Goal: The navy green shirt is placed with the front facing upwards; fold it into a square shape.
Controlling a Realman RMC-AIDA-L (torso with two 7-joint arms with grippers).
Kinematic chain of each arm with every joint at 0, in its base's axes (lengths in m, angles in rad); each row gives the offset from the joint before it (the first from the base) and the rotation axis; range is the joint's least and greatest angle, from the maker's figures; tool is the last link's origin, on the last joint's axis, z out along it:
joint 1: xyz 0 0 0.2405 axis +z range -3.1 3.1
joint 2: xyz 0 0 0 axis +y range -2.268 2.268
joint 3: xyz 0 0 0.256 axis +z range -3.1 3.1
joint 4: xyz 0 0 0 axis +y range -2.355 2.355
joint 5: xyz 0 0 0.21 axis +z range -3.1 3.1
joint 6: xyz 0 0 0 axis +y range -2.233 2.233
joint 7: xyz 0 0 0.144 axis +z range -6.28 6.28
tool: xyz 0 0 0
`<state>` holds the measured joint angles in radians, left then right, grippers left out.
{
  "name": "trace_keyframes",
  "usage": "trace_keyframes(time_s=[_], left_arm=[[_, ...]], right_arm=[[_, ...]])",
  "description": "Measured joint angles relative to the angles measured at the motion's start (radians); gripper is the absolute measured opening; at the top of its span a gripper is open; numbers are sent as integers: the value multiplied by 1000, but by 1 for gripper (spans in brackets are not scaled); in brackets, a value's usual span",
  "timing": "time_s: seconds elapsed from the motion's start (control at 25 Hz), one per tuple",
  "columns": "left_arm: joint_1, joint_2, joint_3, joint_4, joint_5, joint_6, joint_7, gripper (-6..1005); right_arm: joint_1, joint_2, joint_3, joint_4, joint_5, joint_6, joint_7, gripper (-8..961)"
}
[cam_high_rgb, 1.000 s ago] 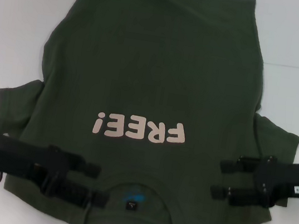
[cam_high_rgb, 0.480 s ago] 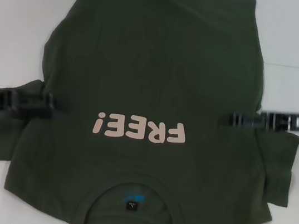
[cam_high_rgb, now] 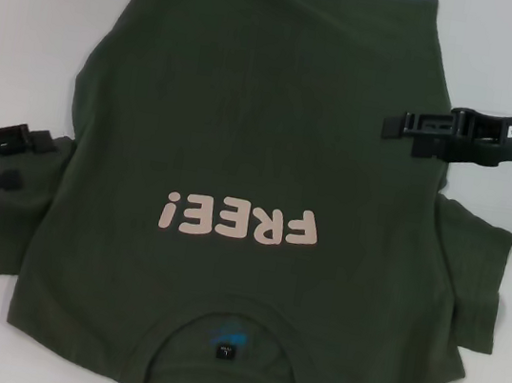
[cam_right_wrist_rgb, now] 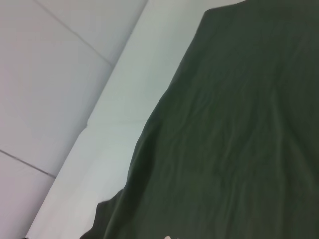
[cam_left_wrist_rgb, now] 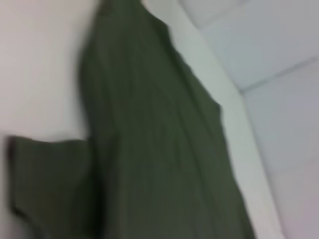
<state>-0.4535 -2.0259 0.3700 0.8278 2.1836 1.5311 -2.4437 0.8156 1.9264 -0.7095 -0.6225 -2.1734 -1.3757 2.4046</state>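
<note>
Olive navy green shirt (cam_high_rgb: 262,154) flat, left pincer (cam_high_rgb: 24,160) at sleeve, right pincer (cam_high_rgb: 399,126) over side

The dark olive-green short-sleeved cloth shirt (cam_high_rgb: 252,152) looks matt and soft, faintly wrinkled toward twelve o'clock. Its pale pink "FREE!" print (cam_high_rgb: 238,220) lies flat and smooth. The white table surface (cam_high_rgb: 30,23) has a smooth, dull finish. Both black grippers, left (cam_high_rgb: 10,160) at nine o'clock and right (cam_high_rgb: 405,129) at two o'clock, look like matt plastic.
</note>
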Motion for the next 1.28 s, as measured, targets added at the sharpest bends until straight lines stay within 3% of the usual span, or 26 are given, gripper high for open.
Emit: trace_keyframes(time_s=[0.6, 1.28], left_arm=[[-2, 1, -3, -97, 17, -268, 132, 931], [-16, 1, 20, -163, 59, -338, 163, 862]], right_arm=[[-6, -3, 3, 0, -1, 3, 25, 852], [-7, -3, 7, 0, -2, 7, 33, 852]])
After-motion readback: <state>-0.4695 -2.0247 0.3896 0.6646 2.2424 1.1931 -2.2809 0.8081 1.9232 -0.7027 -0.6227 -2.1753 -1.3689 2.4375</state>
